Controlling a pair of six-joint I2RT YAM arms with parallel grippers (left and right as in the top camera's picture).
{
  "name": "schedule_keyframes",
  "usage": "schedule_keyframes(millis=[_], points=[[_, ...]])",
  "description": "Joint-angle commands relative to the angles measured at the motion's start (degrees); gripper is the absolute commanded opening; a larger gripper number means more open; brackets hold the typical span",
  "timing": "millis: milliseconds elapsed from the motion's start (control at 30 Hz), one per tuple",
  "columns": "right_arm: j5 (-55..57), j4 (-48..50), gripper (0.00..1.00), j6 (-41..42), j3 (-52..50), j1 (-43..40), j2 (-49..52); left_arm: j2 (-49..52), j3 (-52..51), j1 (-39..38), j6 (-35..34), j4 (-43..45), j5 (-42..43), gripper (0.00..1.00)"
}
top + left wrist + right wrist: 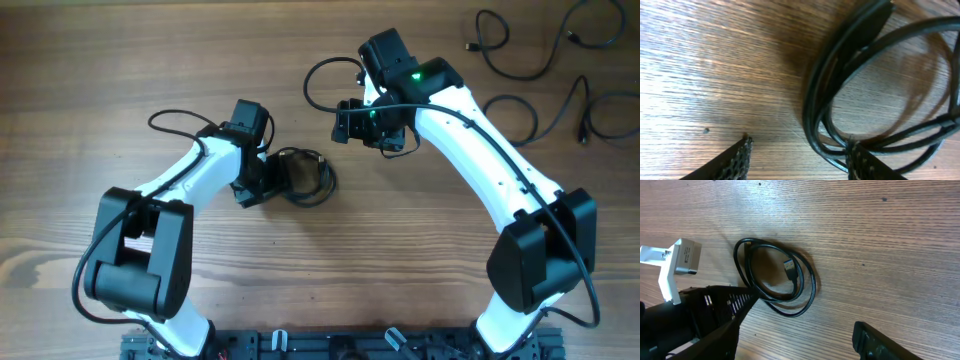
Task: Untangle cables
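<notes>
Cables are lying coiled in one bundle mid-frame in the overhead view, right up against the left gripper, which is the nearer one. Its fingers are standing apart with the coil's rim between them, not clamping anything yet. Right gripper is hanging spread and empty, upper middle. I'm guessing the left one grabs.

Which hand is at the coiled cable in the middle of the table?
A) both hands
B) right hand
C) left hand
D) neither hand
C: the left hand has its fingers astride one edge of the coiled cable, while the right hand hangs open and apart from it.
</notes>
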Motion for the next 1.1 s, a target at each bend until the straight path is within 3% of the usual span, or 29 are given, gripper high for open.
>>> schedule_keyframes(millis=[0,367,667,933,1067], points=[[-0.1,0.1,0.75,-0.8,-0.5,0.2,0.8,1.1,-0.3,-0.1,-0.5,0.6,-4.7,0.55],[0.0,0.1,0.75,-0.9,-0.5,0.2,0.8,1.1,-0.3,-0.5,-0.5,1.3,-6.1,0.04],[0.0,0.4,0.75,-0.6,-0.5,0.2,0.8,-0.3,-0.3,-0.4,-0.5,1.2,-1.0,0.04],[-0.4,0.5,0.77,0.8,-0.5,-1.4,0.8,-10.5,-0.3,0.1,-0.5,-3.2,-0.5,0.04],[-7.9,-0.6,0.77,-1.5,-0.5,-6.5,-0.1,-14.5,-0.3,0.1,-1.6,-5.6,-0.3,0.04]])
